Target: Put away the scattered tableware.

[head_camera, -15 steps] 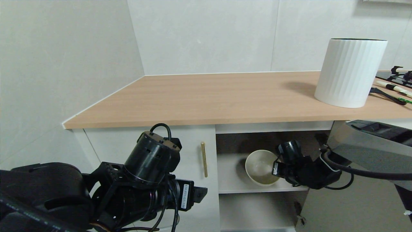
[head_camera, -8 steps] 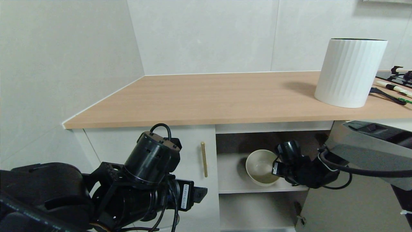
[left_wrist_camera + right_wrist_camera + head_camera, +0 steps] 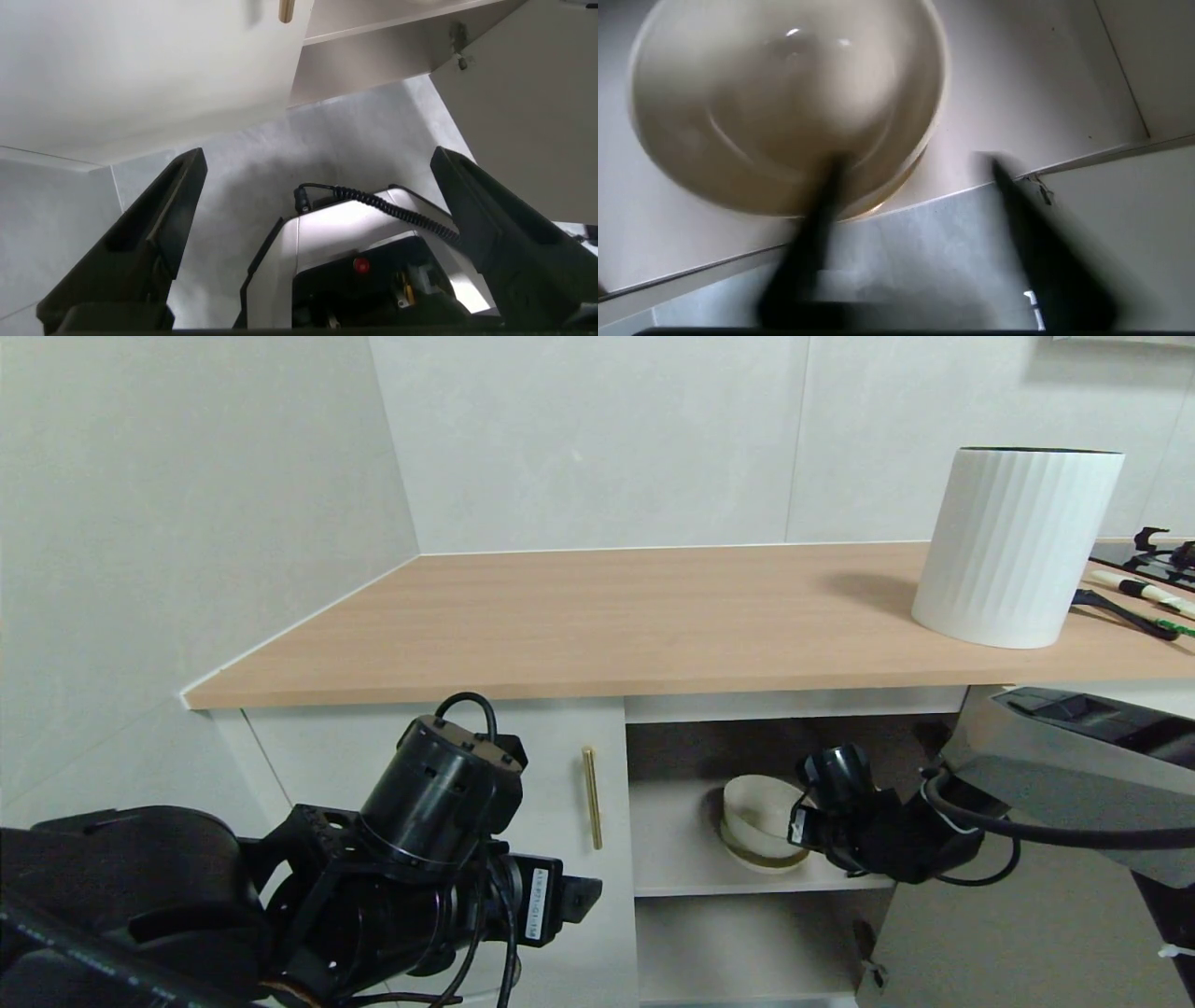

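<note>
Two grippers to log. The left gripper [image 3: 322, 233] hangs low at my left, fingers spread, nothing between them. The bowl [image 3: 761, 817] sits mouth up on the upper shelf [image 3: 672, 859] of the open cabinet. The right gripper [image 3: 915, 187] is just beside it, fingers parted wide about the near rim; contact I cannot tell. I judge this piece placed. Utensils [image 3: 1134, 602] beside the white container [image 3: 1018, 546] on the counter [image 3: 607, 616] remain.
</note>
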Robot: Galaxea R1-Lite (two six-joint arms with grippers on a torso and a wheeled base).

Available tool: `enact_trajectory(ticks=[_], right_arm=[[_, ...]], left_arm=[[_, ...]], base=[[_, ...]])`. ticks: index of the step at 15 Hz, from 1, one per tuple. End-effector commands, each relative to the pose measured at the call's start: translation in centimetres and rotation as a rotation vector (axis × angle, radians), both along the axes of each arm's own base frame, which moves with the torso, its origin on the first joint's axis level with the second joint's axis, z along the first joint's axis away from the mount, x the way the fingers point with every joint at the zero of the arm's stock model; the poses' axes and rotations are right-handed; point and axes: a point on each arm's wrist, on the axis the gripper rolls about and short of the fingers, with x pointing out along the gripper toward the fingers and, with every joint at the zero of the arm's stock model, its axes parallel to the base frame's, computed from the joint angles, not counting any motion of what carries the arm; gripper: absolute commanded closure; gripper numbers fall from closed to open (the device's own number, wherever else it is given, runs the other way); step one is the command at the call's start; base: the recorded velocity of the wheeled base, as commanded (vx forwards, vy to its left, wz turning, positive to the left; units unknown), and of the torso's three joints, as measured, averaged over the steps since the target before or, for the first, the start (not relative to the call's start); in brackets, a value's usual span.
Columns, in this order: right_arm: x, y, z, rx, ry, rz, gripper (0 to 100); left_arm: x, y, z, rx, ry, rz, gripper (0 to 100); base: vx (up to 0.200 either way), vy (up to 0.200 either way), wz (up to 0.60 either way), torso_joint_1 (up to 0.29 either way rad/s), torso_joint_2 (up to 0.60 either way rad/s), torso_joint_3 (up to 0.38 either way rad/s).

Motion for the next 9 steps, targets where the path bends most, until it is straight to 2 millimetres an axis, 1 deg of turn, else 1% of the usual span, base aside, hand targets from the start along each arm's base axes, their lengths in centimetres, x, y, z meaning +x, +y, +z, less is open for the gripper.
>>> enact_trajectory(ticks=[1, 9], right_arm=[[-0.07, -0.01, -0.09, -0.001, 0.004, 0.001, 0], [-0.22, -0.06, -0.17, -0.006, 0.011, 0.01, 0]], left_arm=[[0.03, 0.03, 0.02, 0.0, -0.001, 0.002, 0], [0.02, 0.04, 0.06, -0.002, -0.002, 0.003, 0]], base=[[0.0, 0.0, 0.0, 0.0, 0.0, 0.0], [0.0, 0.0, 0.0, 0.0, 0.0, 0.0]])
